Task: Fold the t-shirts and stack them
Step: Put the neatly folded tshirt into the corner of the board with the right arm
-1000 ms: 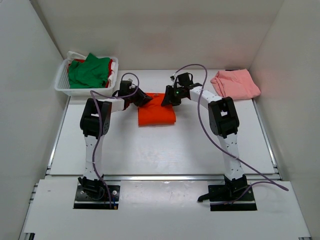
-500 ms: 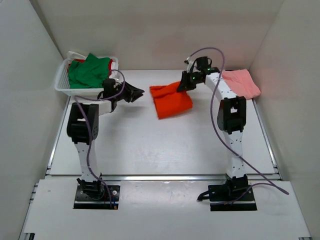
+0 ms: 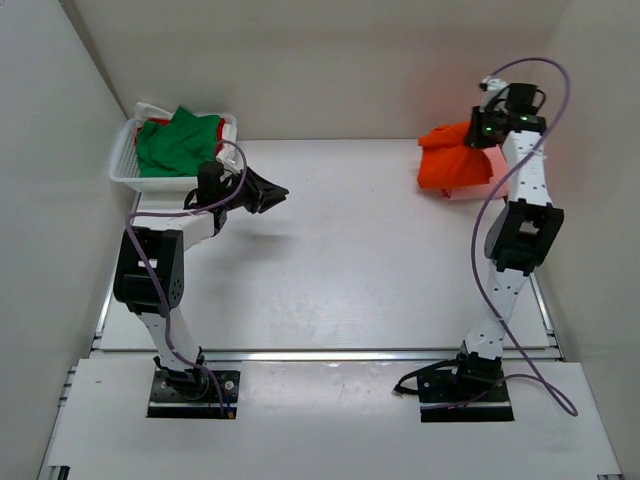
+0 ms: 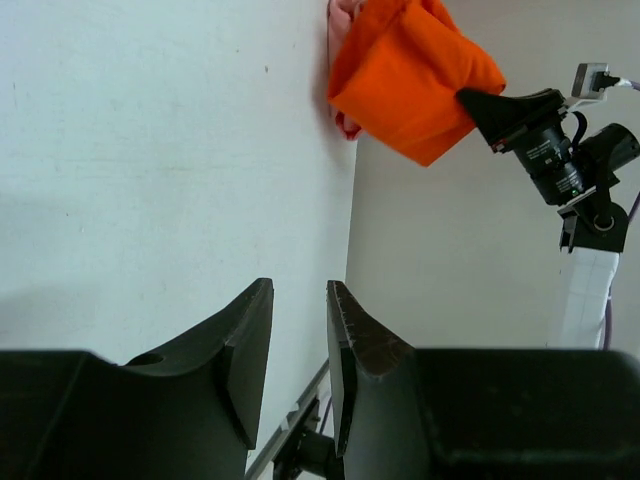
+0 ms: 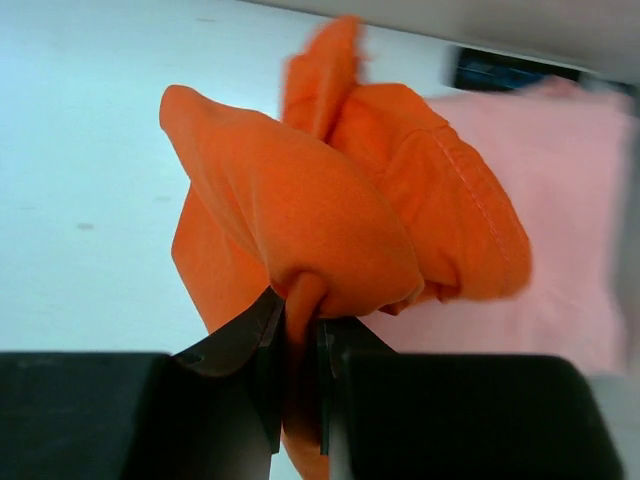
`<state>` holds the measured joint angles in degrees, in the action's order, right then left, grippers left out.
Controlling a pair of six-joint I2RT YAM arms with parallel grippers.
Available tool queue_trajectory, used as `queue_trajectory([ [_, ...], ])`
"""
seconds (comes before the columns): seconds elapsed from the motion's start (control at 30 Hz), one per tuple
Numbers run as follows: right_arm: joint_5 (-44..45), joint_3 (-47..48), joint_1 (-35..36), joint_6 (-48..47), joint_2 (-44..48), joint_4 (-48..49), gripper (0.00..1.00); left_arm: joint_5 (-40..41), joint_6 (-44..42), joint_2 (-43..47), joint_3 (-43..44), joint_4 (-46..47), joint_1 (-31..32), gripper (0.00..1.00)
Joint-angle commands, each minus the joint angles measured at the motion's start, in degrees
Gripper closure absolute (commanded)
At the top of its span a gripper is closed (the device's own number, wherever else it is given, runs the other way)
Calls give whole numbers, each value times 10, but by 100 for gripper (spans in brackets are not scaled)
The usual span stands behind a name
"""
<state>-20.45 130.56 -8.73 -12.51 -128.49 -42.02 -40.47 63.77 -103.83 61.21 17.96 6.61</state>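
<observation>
At the far right corner of the bench (image 3: pixel 330 270), my right jaws pinch the orange shirt (image 5: pixel 300 220) in a bunch above the pink shirt (image 5: pixel 560 230), so releasing here could drop it crumpled and askew, while my left jaws hang empty, barely parted.

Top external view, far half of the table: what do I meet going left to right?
White plastic mesh basket → left arm's black gripper → bright orange-red cloth t-shirt.
</observation>
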Motion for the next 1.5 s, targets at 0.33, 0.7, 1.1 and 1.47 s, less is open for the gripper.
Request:
queue_trajectory([
  [0.33,21,85,-110,-88,-115,89,100,-9,-51,-20,1,-35,16,61],
  [0.7,276,66,-47,-108,-143,193,57,-8,-61,-31,-4,-47,13,60],
  [1.1,397,-27,20,-88,-7,212,28,-16,-46,-3,-50,-14,14,60],
  [1.47,281,-92,64,-25,-10,154,49,-24,-27,13,-105,26,15,59],
])
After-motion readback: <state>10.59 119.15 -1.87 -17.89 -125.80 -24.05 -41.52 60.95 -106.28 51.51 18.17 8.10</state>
